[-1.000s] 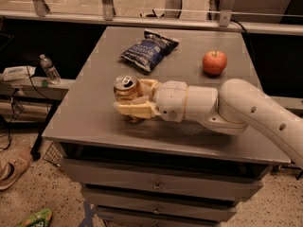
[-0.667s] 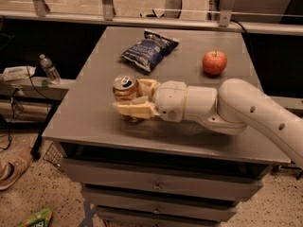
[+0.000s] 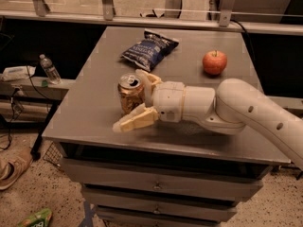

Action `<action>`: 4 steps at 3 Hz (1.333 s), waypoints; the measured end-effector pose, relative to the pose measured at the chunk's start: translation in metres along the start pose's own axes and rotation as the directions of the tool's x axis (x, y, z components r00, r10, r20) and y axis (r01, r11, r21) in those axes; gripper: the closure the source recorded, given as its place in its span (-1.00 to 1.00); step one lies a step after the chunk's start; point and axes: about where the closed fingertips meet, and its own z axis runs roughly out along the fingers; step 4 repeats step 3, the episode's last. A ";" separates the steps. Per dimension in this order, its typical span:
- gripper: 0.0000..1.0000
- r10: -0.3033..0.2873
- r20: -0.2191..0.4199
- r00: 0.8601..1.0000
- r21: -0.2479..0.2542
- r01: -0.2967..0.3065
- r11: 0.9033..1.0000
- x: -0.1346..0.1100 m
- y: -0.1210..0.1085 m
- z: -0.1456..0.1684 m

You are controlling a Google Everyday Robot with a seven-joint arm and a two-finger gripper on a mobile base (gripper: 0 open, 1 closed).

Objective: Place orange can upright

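The orange can [image 3: 129, 94] stands upright on the grey table [image 3: 94, 103], left of centre, silver top with pull tab facing up. My gripper [image 3: 128, 100] reaches in from the right at table height, and its jaws straddle the can. One finger [image 3: 147, 81] is behind the can and the other finger [image 3: 134, 120] lies in front of its base, spread wider than the can. The gripper looks open, and the can rests on the table.
A dark blue snack bag [image 3: 148, 49] lies at the back centre of the table. A red apple [image 3: 214, 62] sits at the back right. My white arm [image 3: 246, 112] crosses the table's right half. A water bottle [image 3: 49, 69] stands on a low shelf to the left.
The near finger has moved forward, away from the can, so the jaws are wider apart. The can has tipped from a slight lean to upright.
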 end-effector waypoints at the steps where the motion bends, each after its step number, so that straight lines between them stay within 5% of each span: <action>1: -1.00 0.001 -0.004 1.000 0.003 -0.001 1.000 0.000 -0.001 -0.002; 3: -1.00 -0.025 -0.167 0.986 0.111 0.044 0.993 -0.021 -0.020 -0.083; 4: -1.00 -0.025 -0.167 0.986 0.111 0.044 0.993 -0.021 -0.020 -0.083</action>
